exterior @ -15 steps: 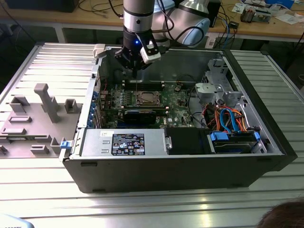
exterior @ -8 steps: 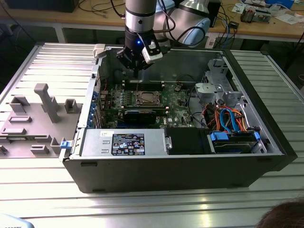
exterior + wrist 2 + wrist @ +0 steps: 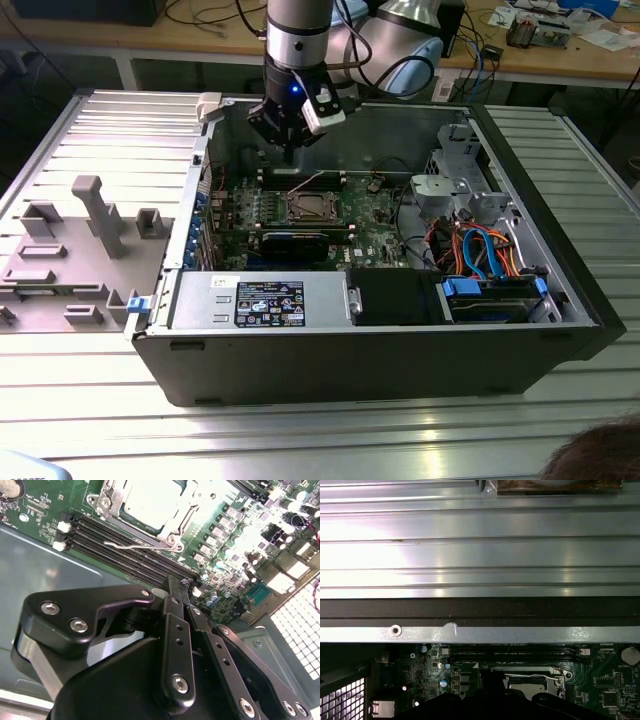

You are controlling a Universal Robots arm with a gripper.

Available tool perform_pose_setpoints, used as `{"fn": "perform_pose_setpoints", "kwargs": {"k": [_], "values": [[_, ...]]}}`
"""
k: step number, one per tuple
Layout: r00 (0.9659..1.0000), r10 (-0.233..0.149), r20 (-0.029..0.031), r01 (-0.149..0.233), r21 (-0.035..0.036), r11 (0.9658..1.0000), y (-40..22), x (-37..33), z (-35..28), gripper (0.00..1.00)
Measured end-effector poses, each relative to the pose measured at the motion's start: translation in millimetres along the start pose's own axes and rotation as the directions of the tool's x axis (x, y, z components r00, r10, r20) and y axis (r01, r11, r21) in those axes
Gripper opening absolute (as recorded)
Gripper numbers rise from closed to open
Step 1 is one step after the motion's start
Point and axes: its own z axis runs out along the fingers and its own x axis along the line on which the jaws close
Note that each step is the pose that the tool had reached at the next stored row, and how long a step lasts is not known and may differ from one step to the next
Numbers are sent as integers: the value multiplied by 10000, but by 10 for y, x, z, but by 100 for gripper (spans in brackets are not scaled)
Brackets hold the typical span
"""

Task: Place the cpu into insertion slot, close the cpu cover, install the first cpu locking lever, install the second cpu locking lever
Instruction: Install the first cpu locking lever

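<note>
Hovering pressed together above the slot's (image 3: 306,207) far edge, your claw (image 3: 181,586) must hook the loose lever (image 3: 131,545) down.

Open pc case (image 3: 560,300) on ribbed metal table (image 3: 100,130); power supply (image 3: 262,300) at its 6 o'clock edge, blue-orange cables (image 3: 480,250) at 3, grey plastic tray (image 3: 60,270) outside at 9.

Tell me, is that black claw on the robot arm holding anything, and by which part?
Nothing is held. The black gripper has its fingers pressed together with nothing between them, above the green motherboard, while the silvery square cpu sits in its socket.
</note>
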Motion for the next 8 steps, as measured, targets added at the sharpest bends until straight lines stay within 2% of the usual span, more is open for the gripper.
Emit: {"fn": "perform_pose_setpoints", "kwargs": {"k": [8], "values": [[10000, 0, 1, 0, -2, 10000, -1, -7, 14, 11]]}}
